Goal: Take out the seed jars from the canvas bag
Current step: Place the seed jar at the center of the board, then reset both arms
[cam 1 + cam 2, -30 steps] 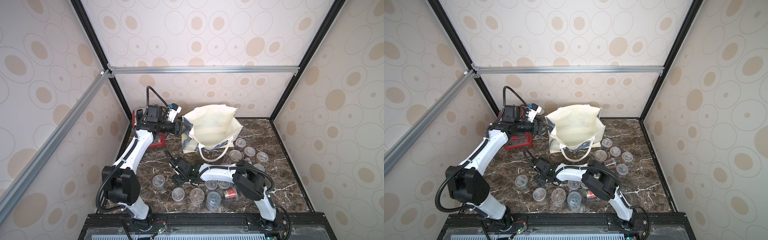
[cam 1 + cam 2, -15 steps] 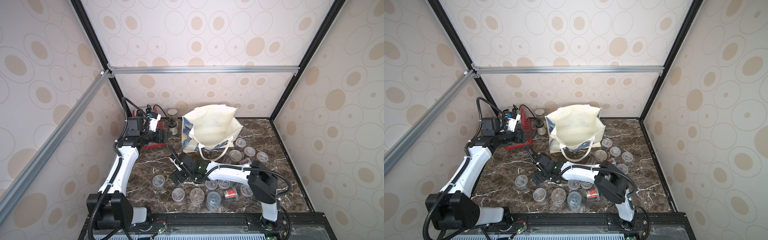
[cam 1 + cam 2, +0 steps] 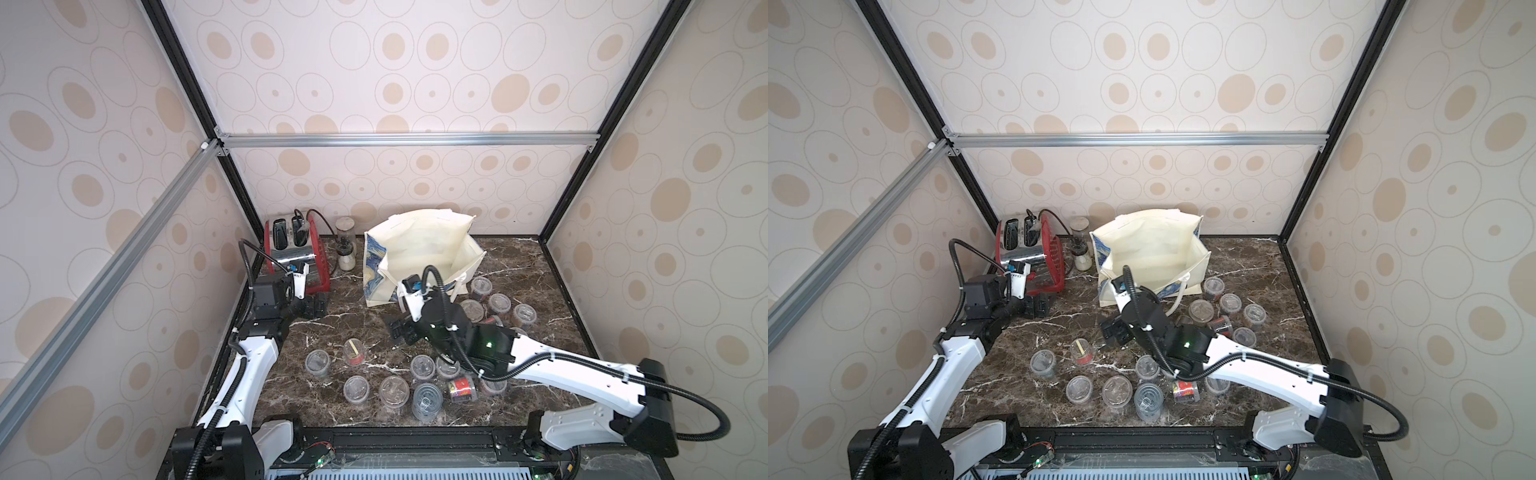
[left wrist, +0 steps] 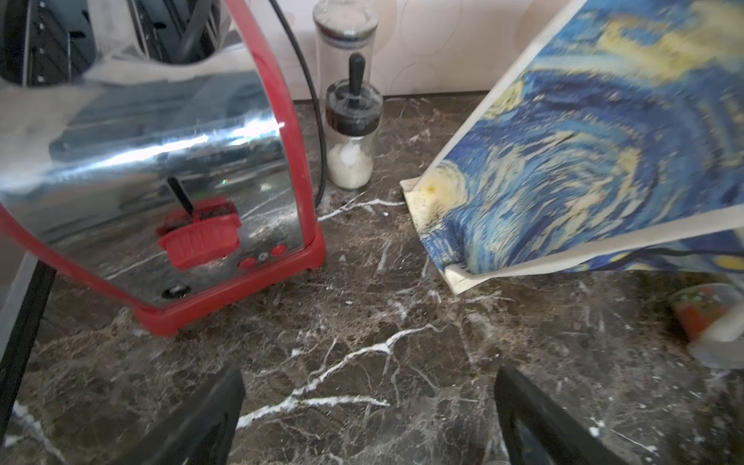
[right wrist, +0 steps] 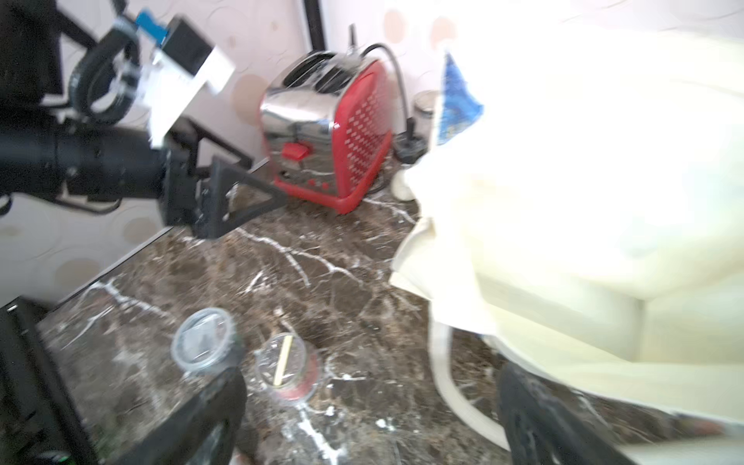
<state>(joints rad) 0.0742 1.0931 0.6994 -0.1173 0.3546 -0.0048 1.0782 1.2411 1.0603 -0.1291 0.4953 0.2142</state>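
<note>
The canvas bag [image 3: 419,249] [image 3: 1150,253] stands at the back, its mouth facing forward; its blue-and-yellow print [image 4: 583,153] shows in the left wrist view. Several seed jars stand on the marble in front, among them a red-labelled jar [image 3: 354,351] [image 5: 288,370] and a clear one [image 3: 317,362] [image 5: 203,340]. More jars [image 3: 498,303] cluster right of the bag. My left gripper [image 3: 318,305] [image 4: 370,382] hangs open over bare marble beside the toaster. My right gripper [image 3: 401,330] [image 5: 370,386] is open and empty just before the bag, whose handle loop [image 5: 447,382] hangs beyond its jaws.
A red and chrome toaster [image 3: 295,253] [image 4: 161,161] sits in the back left corner with its black cord. Beside it stand a tall glass jar [image 3: 345,228] and a black-capped bottle [image 3: 345,255] [image 4: 352,133]. Enclosure walls close in on three sides.
My left gripper left the bag's edge, drew back toward the front left and opened. My right gripper opened, left the red-labelled jar on the marble and moved toward the bag.
</note>
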